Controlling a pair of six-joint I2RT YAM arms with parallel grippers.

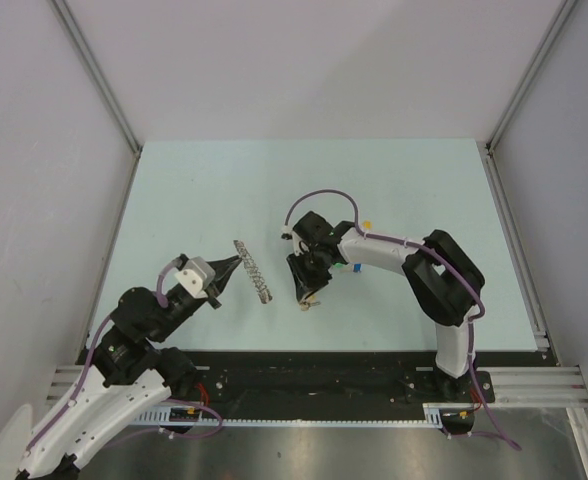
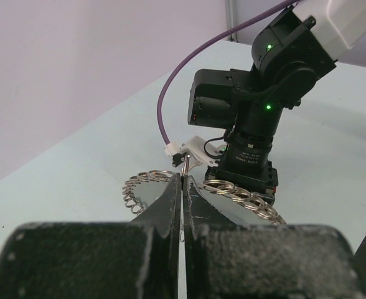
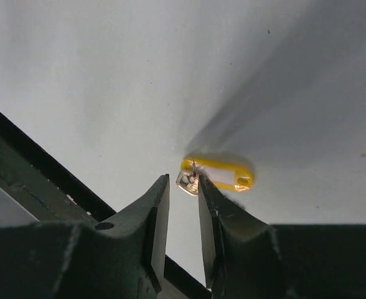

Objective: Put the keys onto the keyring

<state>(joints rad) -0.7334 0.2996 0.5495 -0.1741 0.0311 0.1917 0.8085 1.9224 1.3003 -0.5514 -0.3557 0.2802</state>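
I read the left gripper (image 2: 182,187) as fully shut, pinching the rim of the keyring (image 2: 245,194). The ring is held on edge left of the table's (image 1: 214,190) centre, and its beaded coil shows on both sides of the fingers. I cannot tell whether its lower rim touches the surface. The right gripper (image 3: 184,184) points down at the table just right of the ring, apart from it. Its jaws stand a narrow gap apart, and bare table is visible between them. The small metal end of the yellow key (image 3: 223,174) sits at the fingertips, with the yellow plastic head lying beyond them. As far as I can judge, nothing is clamped yet. I expect the key to be very light, stiff and slick on its metal part, and it lies flat, so a loose pinch could flick it away or let it pivot. I would take it across the plastic head, which offers broader and less slippery faces, and leave the metal end free for threading. I judge the ring to be rigid overall with a springy coil. The present rim grip suits it, provided the section where the keys go on stays clear of the fingers.
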